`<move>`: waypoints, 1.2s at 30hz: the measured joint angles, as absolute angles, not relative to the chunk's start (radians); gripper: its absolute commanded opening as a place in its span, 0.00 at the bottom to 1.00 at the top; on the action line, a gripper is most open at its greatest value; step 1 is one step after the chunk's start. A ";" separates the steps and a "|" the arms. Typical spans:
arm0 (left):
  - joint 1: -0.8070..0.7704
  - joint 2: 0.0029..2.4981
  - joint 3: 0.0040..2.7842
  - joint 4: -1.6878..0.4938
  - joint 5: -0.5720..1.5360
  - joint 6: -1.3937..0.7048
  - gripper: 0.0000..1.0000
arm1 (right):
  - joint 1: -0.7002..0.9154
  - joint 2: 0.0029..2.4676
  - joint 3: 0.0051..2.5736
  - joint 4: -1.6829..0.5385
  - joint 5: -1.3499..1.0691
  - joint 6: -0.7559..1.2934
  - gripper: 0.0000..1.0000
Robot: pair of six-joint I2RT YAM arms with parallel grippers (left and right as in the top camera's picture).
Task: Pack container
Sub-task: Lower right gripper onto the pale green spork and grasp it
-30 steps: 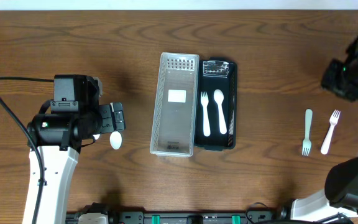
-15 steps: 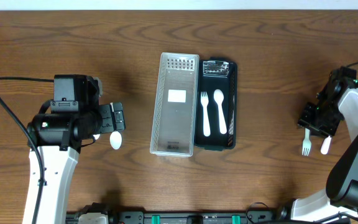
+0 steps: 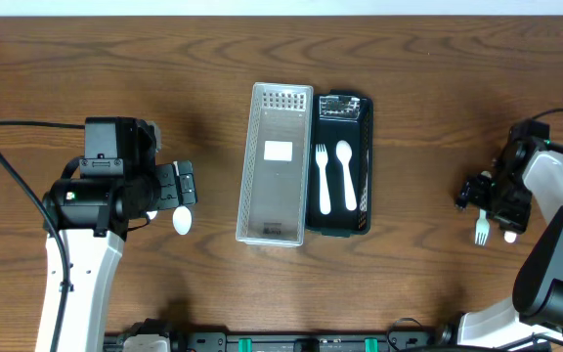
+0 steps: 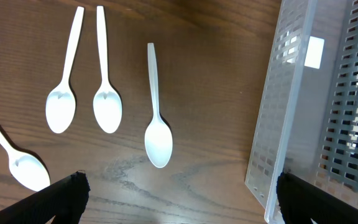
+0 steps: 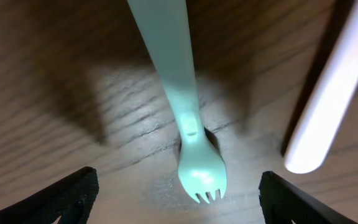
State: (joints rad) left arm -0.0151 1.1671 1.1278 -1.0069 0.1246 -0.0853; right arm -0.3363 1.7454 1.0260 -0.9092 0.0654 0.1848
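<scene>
While its jaws stand apart, the right gripper (image 5: 179,196) straddles a pale-green fork (image 5: 166,62). The left gripper (image 4: 185,196), likewise spread, overhangs spoons (image 4: 158,140).

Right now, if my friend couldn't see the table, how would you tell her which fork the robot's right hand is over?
Go to the right end of the wooden table, where the right gripper hangs open. The pale green fork lies right under it, tines toward the robot's base. Its neighbour is a plain white handle; this one is mint-tinted.
</scene>
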 measured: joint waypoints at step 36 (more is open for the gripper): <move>-0.015 1.167 1.128 -1.007 0.125 -0.085 0.98 | -0.336 1.715 0.903 -0.772 0.018 0.175 0.25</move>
